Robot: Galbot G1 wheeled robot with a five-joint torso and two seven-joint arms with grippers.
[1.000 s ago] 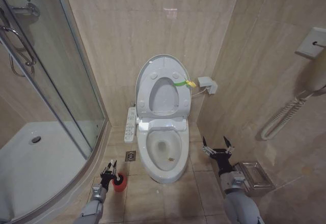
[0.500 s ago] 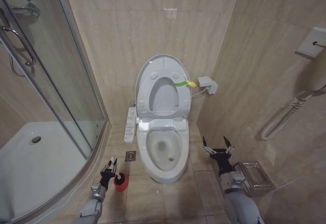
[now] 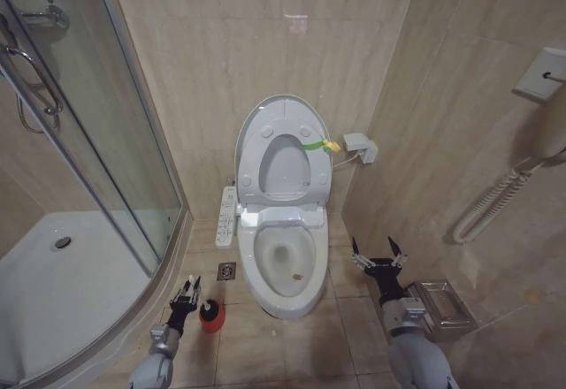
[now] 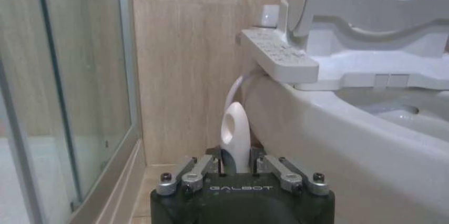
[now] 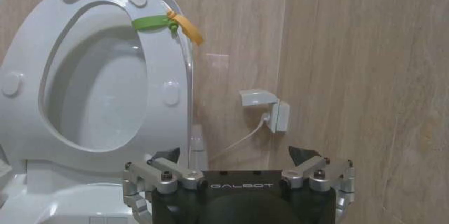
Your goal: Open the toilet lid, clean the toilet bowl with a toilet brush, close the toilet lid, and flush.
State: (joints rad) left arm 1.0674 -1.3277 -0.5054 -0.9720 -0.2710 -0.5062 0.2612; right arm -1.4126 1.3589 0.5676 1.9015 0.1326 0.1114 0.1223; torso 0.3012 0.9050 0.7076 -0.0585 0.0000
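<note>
- Lid and seat stand raised: the toilet lid leans back against the wall tiles with its yellow-green loop at the right edge, so your first step looks done and the toilet bowl lies open for scrubbing.
- Your left gripper sits low by the floor, just left of the bowl and beside the red cup holder; in the left wrist view its fingers are drawn in on either side of the toilet brush, whose white looped handle rises between them. It seems to have hold of the handle, though the contact itself is hidden.
- That low approach suits the brush, which stands upright in its holder with the bristle head down inside.
- Your right gripper waits to the right of the bowl, spread wide and carrying nothing, near the metal holder on the right wall and clear of the left arm's work.
- Button panel juts from the bowl's left side, close to the brush's likely lift path, so mind it.
</note>
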